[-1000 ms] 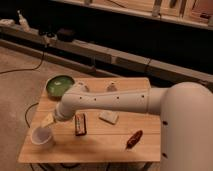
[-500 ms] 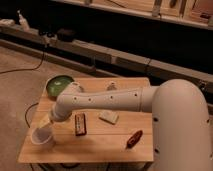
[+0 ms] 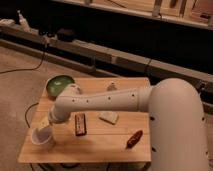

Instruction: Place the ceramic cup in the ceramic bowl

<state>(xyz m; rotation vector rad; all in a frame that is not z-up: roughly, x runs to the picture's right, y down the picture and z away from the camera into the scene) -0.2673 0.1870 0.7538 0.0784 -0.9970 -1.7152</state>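
Note:
The white ceramic cup (image 3: 42, 138) stands upright near the front left corner of the wooden table (image 3: 100, 147). The green ceramic bowl (image 3: 59, 84) sits at the back left corner, apart from the cup. My white arm reaches across the table from the right. My gripper (image 3: 46, 124) hangs just above the cup's far right rim, touching it or nearly so. The bowl holds nothing that I can see.
A brown rectangular bar (image 3: 80, 124) lies just right of the gripper. A flat whitish block (image 3: 109, 117) lies mid-table, a red-brown object (image 3: 134, 138) at the front right, and a small pale object (image 3: 112, 86) at the back edge. Dark shelving runs behind the table.
My gripper has moved a little left and down toward the cup's rim. The cup and the bowl have not moved.

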